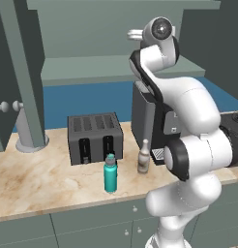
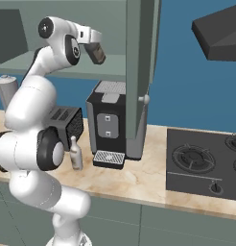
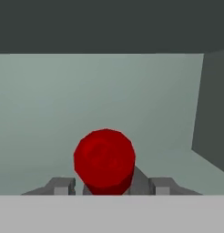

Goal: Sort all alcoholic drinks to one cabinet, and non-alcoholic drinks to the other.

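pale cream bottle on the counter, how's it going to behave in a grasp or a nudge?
The cream bottle stands upright, tall with a slim neck, so a push near the top would probably tip it. It looks rigid, likely glass, so possibly slippery and breakable. The teal flask stands close beside it and might get knocked.

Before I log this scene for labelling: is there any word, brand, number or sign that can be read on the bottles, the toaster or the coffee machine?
None: no readable text in any view.
Teal flask: plain.
Pale cream bottle: plain.
Red cap: plain.
Toaster: no markings.
Coffee machine: no lettering.
Stove knob: too small to tell.
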{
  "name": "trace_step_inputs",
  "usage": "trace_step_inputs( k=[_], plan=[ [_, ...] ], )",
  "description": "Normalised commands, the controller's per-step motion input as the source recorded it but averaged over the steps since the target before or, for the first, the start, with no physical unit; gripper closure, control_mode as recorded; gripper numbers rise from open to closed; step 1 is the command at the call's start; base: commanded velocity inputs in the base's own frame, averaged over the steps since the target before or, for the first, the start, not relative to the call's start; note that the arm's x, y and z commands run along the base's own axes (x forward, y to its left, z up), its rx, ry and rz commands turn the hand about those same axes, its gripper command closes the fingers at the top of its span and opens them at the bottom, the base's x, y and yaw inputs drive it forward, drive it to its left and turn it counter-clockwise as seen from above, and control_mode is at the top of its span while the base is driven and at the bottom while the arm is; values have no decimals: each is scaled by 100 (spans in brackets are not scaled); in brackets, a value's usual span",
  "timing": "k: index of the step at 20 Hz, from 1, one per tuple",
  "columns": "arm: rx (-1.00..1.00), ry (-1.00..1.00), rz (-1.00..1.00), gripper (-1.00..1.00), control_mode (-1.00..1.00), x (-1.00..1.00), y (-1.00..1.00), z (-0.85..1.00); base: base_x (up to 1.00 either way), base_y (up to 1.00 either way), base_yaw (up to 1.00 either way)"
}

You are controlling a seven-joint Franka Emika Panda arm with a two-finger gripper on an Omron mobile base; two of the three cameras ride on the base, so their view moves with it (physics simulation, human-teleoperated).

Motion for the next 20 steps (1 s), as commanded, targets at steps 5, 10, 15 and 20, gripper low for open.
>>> trace_step_inputs(
  k=[5,10,15,20],
  plan=[
    [1,-6,0,-100,-100,17,-1,0,0,0,0],
    [1,-7,0,-100,-100,24,0,0,0,0,0],
    [0,-9,0,-100,-100,17,-2,0,0,0,0],
    [0,-5,0,-100,-100,4,-4,5,0,0,0]
  ],
)
